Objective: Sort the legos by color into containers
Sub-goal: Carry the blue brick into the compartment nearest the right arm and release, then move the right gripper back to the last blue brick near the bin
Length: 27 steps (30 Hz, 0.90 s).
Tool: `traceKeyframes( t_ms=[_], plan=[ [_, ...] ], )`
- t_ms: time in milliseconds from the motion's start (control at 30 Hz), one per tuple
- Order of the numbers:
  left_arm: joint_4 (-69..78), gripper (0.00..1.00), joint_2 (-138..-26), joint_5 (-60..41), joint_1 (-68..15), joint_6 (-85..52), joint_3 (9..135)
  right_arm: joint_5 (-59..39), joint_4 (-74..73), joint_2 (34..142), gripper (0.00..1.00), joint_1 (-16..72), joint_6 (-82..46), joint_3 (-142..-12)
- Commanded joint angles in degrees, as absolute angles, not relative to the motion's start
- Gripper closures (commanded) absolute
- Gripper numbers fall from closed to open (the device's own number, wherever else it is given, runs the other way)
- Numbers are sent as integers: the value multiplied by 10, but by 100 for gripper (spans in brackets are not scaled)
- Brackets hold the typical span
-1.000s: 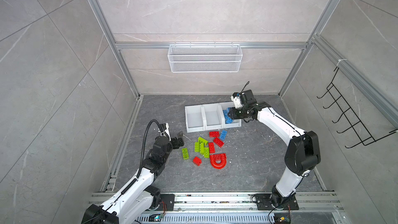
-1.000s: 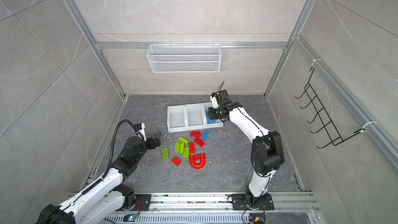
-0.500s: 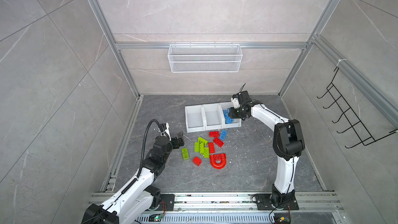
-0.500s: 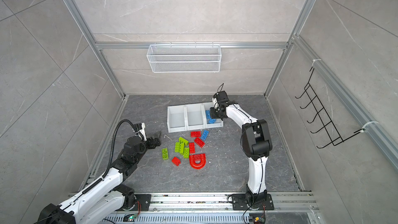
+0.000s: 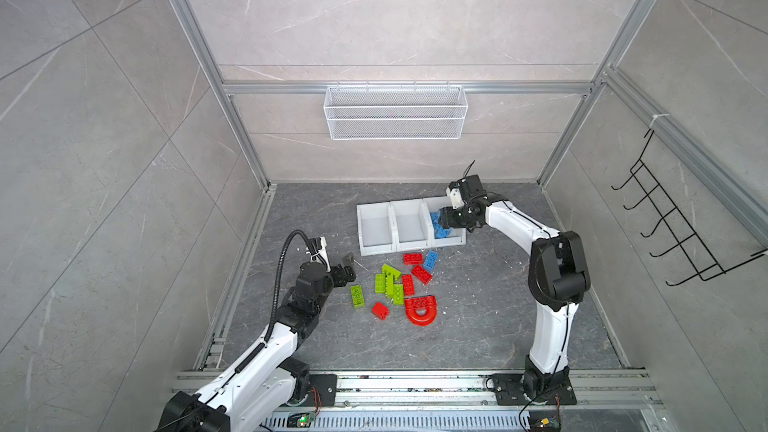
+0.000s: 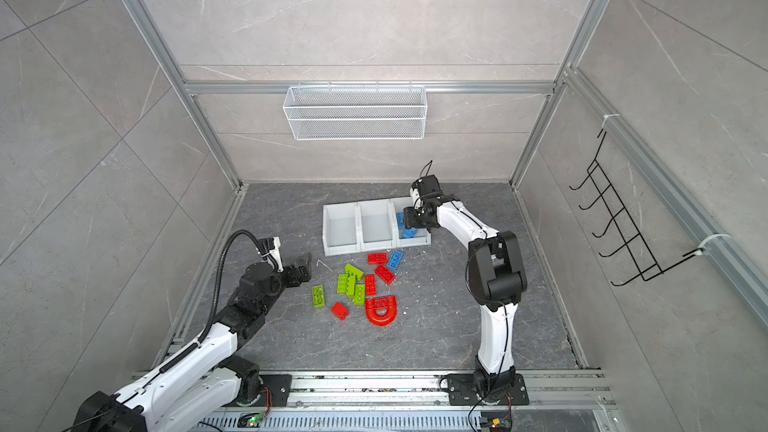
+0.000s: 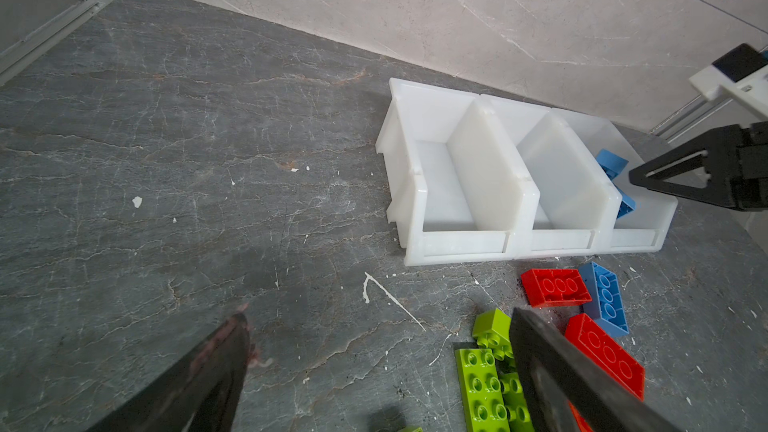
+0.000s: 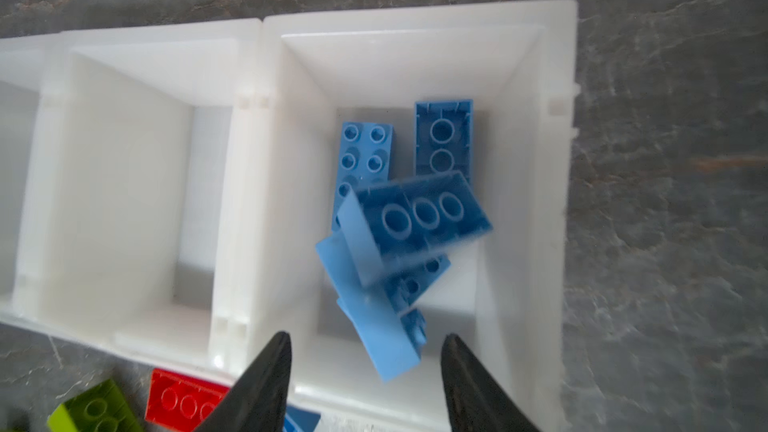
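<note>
As left fingers [image 7: 561, 376] and right fingers [image 8: 257, 388] gape, three containers [image 5: 376, 249], five green legos [image 5: 357, 296], five red legos [image 5: 411, 258]

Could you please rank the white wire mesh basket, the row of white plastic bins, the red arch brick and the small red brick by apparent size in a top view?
1. White wire mesh basket (nearer the camera: unsure).
2. Row of white plastic bins.
3. Red arch brick.
4. Small red brick.
</note>
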<state>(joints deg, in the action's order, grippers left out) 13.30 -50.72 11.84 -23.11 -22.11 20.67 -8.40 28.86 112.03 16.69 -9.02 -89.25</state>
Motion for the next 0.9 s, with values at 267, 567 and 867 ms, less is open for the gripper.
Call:
traceKeyframes(
  t_ms=[267,567,867],
  plan=[
    [156,0,-508,116,-230,-215,217,-72,155,905,42,237,-191,-620],
    [155,1,-505,112,-230,-216,217,-49,92,953,43,271,-230,-582],
    [145,1,-505,109,-230,-212,225,-39,112,1029,49,282,-225,-630]
  ],
)
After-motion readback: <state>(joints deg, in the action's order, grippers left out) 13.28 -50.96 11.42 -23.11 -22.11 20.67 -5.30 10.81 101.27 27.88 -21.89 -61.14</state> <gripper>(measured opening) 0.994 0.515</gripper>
